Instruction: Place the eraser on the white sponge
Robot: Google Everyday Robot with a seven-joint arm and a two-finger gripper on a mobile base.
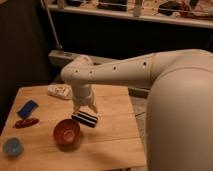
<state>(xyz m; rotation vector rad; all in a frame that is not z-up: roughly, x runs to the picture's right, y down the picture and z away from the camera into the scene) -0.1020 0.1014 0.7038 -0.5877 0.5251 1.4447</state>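
The eraser (85, 119) is a small black block with thin white stripes, lying on the wooden table (112, 140) just right of the red bowl (66, 132). My gripper (85, 107) hangs from the white arm directly above the eraser, its fingers pointing down at it. The white sponge (60, 91) is an off-white lumpy piece with reddish marks at the table's far edge, left of and behind the gripper.
A flat blue rectangle (27, 109) and a slim red oblong thing (26, 122) lie at the table's left. A small blue bowl (12, 146) sits at the front left. My white arm (150, 70) reaches in from the right. Dark shelving stands behind.
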